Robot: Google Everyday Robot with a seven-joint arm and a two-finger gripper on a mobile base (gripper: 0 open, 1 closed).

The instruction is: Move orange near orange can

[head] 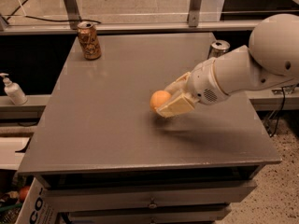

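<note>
Yellow-orange and smooth, the orange (pixel 158 99) is clamped in the end effector (pixel 167 101) just above the middle of the surface (pixel 117 139); the orange can (pixel 88 41) stands well apart, far-left; probably light, firm and slippery, so best gripped across its widest part.

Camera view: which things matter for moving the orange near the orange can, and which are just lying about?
Part of the job:
- orange, held in the gripper over the middle of the table
- orange can, upright at the far left corner

Just lying about:
- silver can, far right edge
- pump bottle, on the ledge to the left
</note>
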